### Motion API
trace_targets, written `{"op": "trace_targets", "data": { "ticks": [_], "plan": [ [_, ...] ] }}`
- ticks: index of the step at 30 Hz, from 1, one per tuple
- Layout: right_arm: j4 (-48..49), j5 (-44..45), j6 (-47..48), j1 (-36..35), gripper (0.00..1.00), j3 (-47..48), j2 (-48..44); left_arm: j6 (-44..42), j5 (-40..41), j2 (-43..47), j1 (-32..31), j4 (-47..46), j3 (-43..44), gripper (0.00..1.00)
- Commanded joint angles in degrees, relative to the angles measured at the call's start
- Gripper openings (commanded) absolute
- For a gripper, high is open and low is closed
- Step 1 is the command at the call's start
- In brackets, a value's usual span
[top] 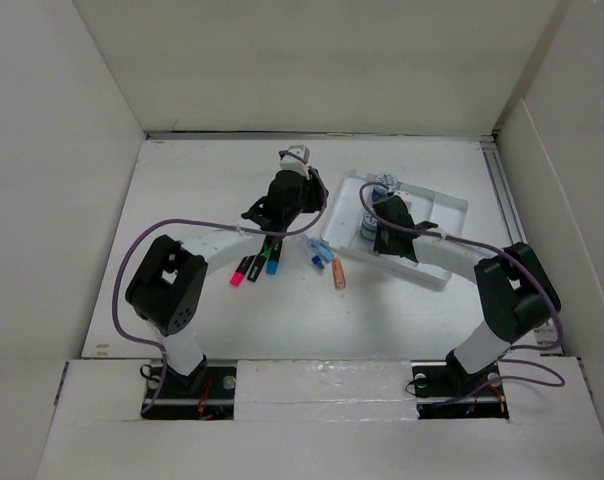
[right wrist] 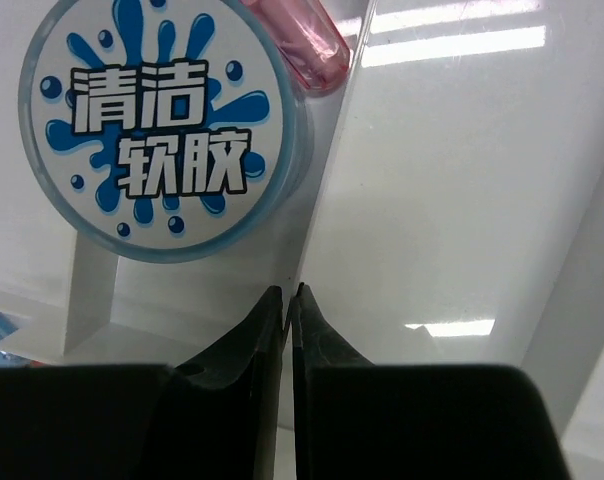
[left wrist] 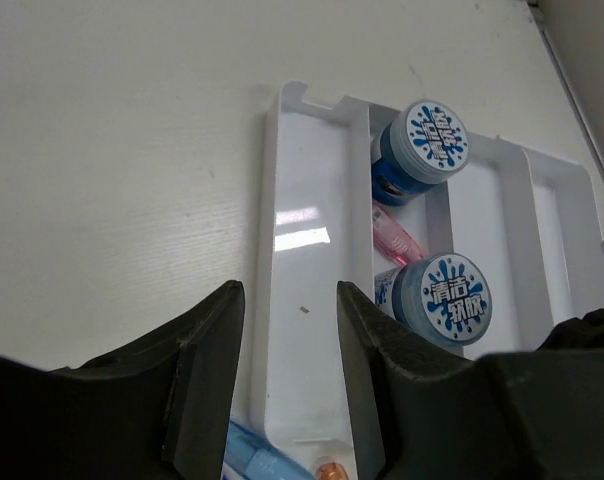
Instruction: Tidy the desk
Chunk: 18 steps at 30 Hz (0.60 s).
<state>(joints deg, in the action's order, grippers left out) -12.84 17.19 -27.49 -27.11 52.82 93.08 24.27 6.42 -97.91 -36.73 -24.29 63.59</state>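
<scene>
The desk (top: 212,190) is a white tabletop between tall white panels. On its right stands a white compartmented tray (top: 444,212) with two blue-lidded jars (top: 382,185) (top: 368,228) and a pink pen (left wrist: 397,240). My right gripper (right wrist: 290,292) is inside the tray, shut on a thin divider wall next to the nearer jar (right wrist: 162,130). My left gripper (left wrist: 290,300) is open and empty, hovering over the desk beside the tray's long left compartment (left wrist: 307,250); in the top view it (top: 307,205) sits just left of the tray.
Loose markers lie on the desk to the left and front-left of the tray: pink (top: 240,272), dark (top: 255,266), blue (top: 273,262), a pale blue one (top: 322,255) and an orange one (top: 339,275). White panels close in the back and both sides.
</scene>
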Motion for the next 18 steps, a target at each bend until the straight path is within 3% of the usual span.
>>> {"op": "trace_targets", "data": {
  "ticks": [1, 13, 18],
  "plan": [
    [-0.7, -8.8, 3.8, -1.3, 0.00, -1.9, -3.2, 1.7, -4.2, -1.2, 0.0, -0.5, 2.6, 0.38],
    [-4.6, -9.7, 5.0, 1.0, 0.00, -5.0, -11.4, -0.2, -10.2, -6.6, -2.9, 0.4, 4.3, 0.34],
    [-5.2, -8.5, 5.1, 1.0, 0.02, -5.3, -13.6, -4.1, -8.4, -10.1, -5.7, 3.1, 8.6, 0.33]
  ]
}}
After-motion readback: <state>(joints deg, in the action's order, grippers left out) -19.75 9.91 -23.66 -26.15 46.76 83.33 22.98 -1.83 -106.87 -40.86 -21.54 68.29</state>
